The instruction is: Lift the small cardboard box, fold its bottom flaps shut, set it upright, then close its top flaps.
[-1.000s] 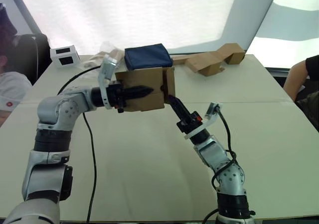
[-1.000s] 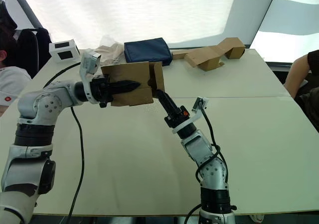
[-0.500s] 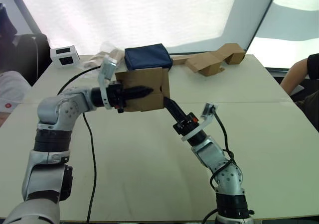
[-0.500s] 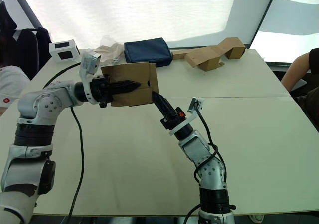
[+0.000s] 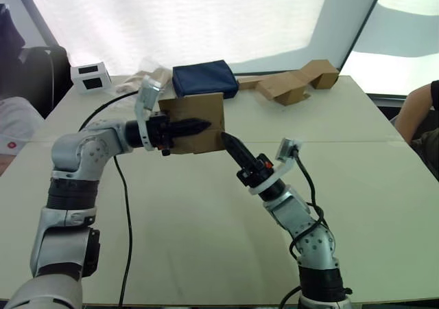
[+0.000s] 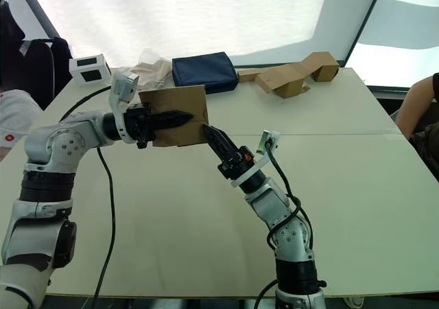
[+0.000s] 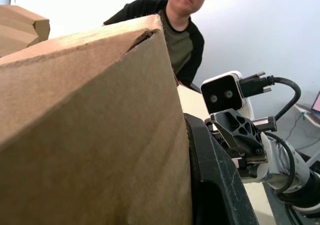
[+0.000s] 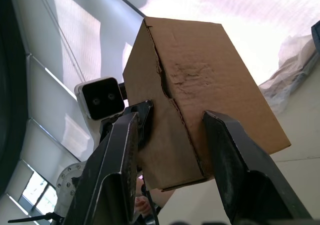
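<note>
Cardboard first: your left gripper (image 5: 195,126) is clamped on the small cardboard box (image 5: 199,120) and holds it in the air over the middle of the table (image 5: 206,213), a little left of centre. Your right gripper (image 5: 226,141) has its fingers spread apart, with the tips at the box's near right corner.

No lettering to read anywhere here. The small cardboard box (image 6: 180,115) is plain brown, nothing printed on the faces that show. The white box with black panels (image 5: 90,77) at the far left of the table carries no legible mark. A small red spot sits on the white garment (image 5: 15,134) at the left edge, too small to make out.
</note>
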Available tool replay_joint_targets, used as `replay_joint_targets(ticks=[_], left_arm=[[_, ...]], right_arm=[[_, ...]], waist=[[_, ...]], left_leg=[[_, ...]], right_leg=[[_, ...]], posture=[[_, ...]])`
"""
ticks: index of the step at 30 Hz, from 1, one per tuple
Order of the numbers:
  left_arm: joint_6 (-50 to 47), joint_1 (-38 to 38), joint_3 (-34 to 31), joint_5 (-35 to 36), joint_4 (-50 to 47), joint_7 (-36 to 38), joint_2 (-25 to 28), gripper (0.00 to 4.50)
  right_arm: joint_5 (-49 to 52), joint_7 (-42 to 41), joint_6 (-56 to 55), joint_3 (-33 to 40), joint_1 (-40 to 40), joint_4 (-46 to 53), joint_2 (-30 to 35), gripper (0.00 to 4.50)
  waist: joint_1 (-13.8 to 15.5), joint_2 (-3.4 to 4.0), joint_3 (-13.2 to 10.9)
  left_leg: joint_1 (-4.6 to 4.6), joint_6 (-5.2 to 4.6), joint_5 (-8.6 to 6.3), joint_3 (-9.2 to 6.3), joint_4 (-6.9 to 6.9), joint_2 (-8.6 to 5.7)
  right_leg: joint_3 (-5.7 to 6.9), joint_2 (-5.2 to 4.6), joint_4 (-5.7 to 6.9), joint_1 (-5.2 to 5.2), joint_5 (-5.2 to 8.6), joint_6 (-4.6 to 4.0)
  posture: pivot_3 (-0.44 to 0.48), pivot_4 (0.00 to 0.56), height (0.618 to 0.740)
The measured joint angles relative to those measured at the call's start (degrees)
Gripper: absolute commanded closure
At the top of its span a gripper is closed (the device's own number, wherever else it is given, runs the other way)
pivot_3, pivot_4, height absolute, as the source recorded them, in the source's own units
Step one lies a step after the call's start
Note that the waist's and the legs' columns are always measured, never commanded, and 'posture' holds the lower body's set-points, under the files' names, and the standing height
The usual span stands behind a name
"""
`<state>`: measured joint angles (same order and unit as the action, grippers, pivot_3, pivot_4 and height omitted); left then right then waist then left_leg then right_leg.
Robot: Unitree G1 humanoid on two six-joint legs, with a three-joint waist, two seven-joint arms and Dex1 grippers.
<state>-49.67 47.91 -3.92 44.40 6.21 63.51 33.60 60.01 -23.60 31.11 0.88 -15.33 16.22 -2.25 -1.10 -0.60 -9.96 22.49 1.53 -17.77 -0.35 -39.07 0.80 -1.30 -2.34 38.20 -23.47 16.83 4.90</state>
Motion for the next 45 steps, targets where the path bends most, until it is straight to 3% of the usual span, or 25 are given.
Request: replay_joint_targets(ticks=[12,18,21,24,25,33,45], left_arm=[[-2.39,-0.31,-1.58,2.21,-0.96,0.00,0.27,4.50],[-3.34,-0.31,-2.01,2.62,-1.37,0.17,0.73,4.50],[-3.38,-0.28,-2.04,2.64,-1.37,0.13,0.38,4.50],[-3.67,-0.28,-2.04,3.23,-1.40,0.06,-0.10,4.50],[-3.77,-0.28,-2.04,3.43,-1.46,0.06,-0.10,4.50],[-3.81,-0.28,-1.79,3.62,-1.84,0.09,-0.22,4.50],[-3.74,-0.55,-0.46,2.28,-1.86,1.05,-0.15,4.50]], right_arm=[[-1.03,-1.55,0.82,2.10,-1.80,-0.14,4.86,2.45],[5.56,-1.24,3.26,6.97,-2.24,0.97,7.91,2.45],[6.06,-0.01,2.97,7.67,-2.93,1.04,7.45,3.11],[3.76,0.80,2.10,7.14,-3.86,0.31,7.35,4.34],[2.98,0.86,1.91,6.81,-4.11,-0.05,7.34,4.46],[-4.88,-1.21,0.55,1.79,-6.80,-1.34,7.47,4.46],[-11.00,-3.45,0.09,0.11,-6.86,-1.27,8.16,4.46]], waist=[[-0.01,0.00,0.00],[0.07,0.00,0.00],[-0.08,0.00,0.00],[-0.06,0.00,0.00],[-0.05,0.00,0.00],[0.00,0.00,0.00],[-0.02,0.00,0.00]], left_leg=[[0.00,0.00,0.00,0.00,0.00,0.00],[0.00,0.00,0.00,0.00,0.00,0.00],[-0.01,0.00,0.00,0.00,0.00,0.01],[0.00,0.00,0.00,0.00,0.00,0.01],[0.00,0.00,0.00,0.01,0.00,0.00],[0.00,0.00,0.00,0.01,0.00,0.00],[0.00,0.00,0.00,0.00,0.00,0.00]], right_leg=[[0.00,0.00,0.00,0.00,0.00,0.00],[0.00,-0.01,0.00,0.00,0.00,0.00],[0.00,0.01,0.01,0.00,0.00,0.00],[0.00,0.01,0.00,0.00,0.00,0.00],[0.00,0.01,0.00,0.00,0.00,0.00],[0.00,0.01,0.00,0.00,0.00,0.00],[0.00,0.00,0.00,0.00,0.00,0.00]], posture=[[0.000,0.150,0.740],[0.000,0.150,0.740],[0.000,0.150,0.740],[0.000,0.150,0.740],[0.000,0.150,0.740],[0.000,0.150,0.740],[0.000,0.150,0.740]])
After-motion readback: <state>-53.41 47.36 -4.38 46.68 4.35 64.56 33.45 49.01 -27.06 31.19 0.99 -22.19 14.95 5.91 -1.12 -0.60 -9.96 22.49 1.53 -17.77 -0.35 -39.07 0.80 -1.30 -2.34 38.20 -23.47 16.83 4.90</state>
